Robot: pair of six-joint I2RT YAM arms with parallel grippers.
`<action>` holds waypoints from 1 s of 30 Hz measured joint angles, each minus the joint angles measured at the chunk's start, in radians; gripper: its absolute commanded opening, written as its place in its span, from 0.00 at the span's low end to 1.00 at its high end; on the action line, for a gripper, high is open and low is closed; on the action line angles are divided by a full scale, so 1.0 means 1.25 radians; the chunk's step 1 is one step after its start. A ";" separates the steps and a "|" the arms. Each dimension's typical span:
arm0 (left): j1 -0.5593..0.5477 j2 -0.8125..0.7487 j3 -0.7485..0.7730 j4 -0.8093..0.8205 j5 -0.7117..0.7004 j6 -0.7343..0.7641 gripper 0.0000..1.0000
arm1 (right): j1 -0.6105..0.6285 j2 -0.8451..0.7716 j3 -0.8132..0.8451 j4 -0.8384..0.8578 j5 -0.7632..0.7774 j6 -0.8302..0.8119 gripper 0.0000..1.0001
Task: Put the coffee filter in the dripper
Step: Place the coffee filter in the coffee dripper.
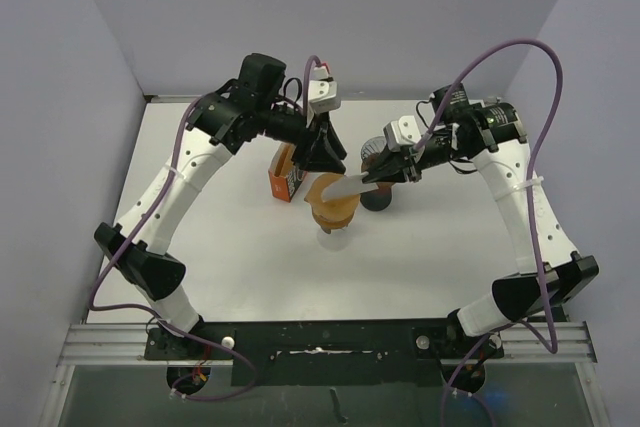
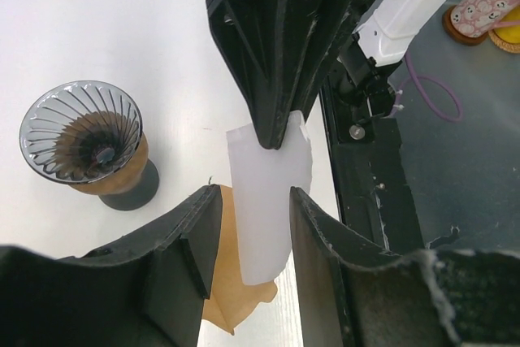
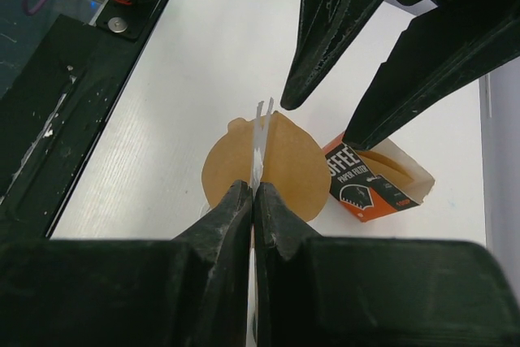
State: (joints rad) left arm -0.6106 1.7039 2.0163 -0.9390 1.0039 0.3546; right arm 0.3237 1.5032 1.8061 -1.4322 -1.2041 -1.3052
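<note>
Tabletop from above: both arms reach in to meet near the middle of the white table (image 1: 220, 267). The right gripper (image 1: 378, 177) is clamped on a narrow white sheet (image 1: 348, 188) that slants out over a brown coffee filter (image 1: 332, 209). The left gripper (image 1: 325, 159) hangs just beside them, pointing nearly sideways. The dripper (image 1: 378, 201) stands right of the filter, mostly hidden under the right gripper. An orange filter box (image 1: 284, 182) sits on the left.

Left wrist camera: the left gripper's jaws are parted, one finger (image 2: 191, 258) on each side of the white sheet (image 2: 264, 201), not pinching it. The right gripper's dark tip pinches the sheet's top edge. The coffee filter (image 2: 236, 302) shows below the sheet. The ribbed glass dripper (image 2: 81, 132), on its wooden collar and dark base, stands apart to the left, with nothing inside it.

Right wrist camera: the right fingers (image 3: 231, 225) are pressed together on the sheet (image 3: 261, 140), seen edge-on. Behind it lies the round brown filter (image 3: 284, 168); whether it rests on the table or hangs from the sheet cannot be told. The open box (image 3: 370, 184) lies just beside it.
</note>
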 measured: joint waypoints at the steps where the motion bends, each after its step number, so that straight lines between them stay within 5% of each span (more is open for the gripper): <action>1: 0.003 0.000 0.000 -0.001 0.001 -0.002 0.37 | 0.000 -0.004 -0.002 -0.001 0.000 0.000 0.01; 30: 0.020 0.000 -0.012 -0.063 0.058 0.086 0.45 | -0.001 -0.022 -0.004 -0.002 -0.002 0.003 0.01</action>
State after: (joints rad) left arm -0.5854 1.7039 2.0010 -1.0183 1.0767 0.4618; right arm 0.3222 1.4761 1.8015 -1.4342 -1.2064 -1.3010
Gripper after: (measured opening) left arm 0.443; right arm 0.040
